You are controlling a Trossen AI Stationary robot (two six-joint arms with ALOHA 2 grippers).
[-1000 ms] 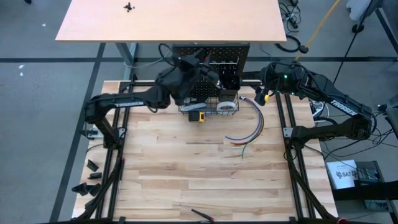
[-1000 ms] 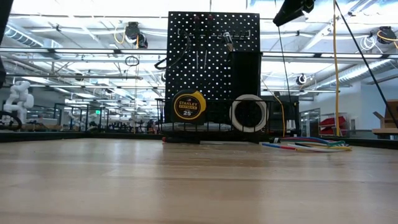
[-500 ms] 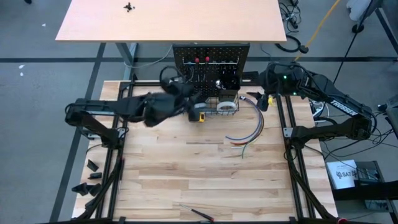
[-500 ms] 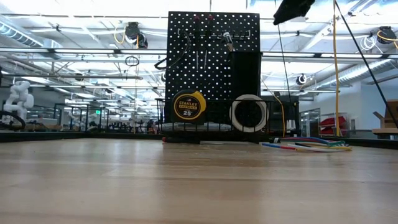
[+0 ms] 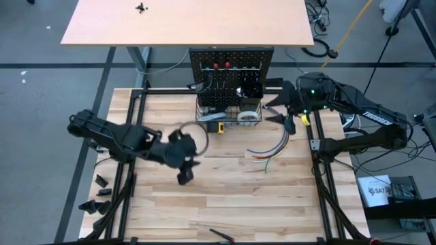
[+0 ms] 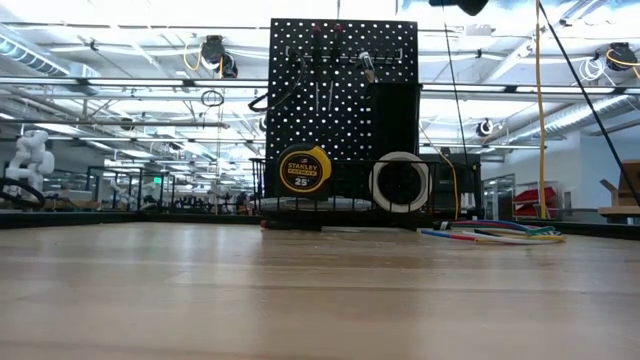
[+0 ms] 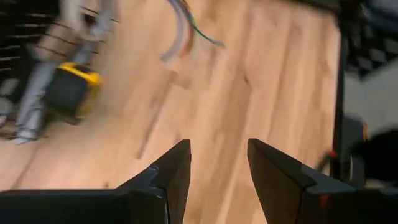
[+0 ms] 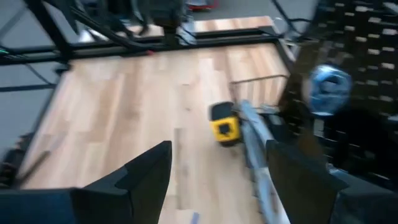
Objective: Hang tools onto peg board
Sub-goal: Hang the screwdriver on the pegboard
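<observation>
The left gripper (image 5: 185, 175) has its two dark fingers (image 7: 176, 177) parted with nothing but bare wood showing in the gap between them; it hangs over the open tabletop (image 5: 225, 197), well away from the peg board, toward seven o'clock of it in the high view. The right gripper (image 5: 285, 117) also stands released, its fingers (image 8: 146, 171) spread wide and empty, just beside the board's three o'clock edge.

The peg board (image 5: 230, 75) stands upright at the twelve o'clock end of the table. On it hang two red-topped screwdrivers (image 5: 221, 67) and several slim silver tools (image 6: 325, 85) from the upper hooks. On the outside of the wire basket (image 6: 340, 200) along its foot hangs a yellow tape measure (image 6: 303, 168) and, at three o'clock of it, a white tape roll (image 6: 399, 182) sits in the basket.

A bundle of curved coloured wires (image 5: 272, 143) lies on the wood at five o'clock of the board. Near the table's six o'clock edge lies one red-and-black tool (image 5: 219, 234), too small to identify.
</observation>
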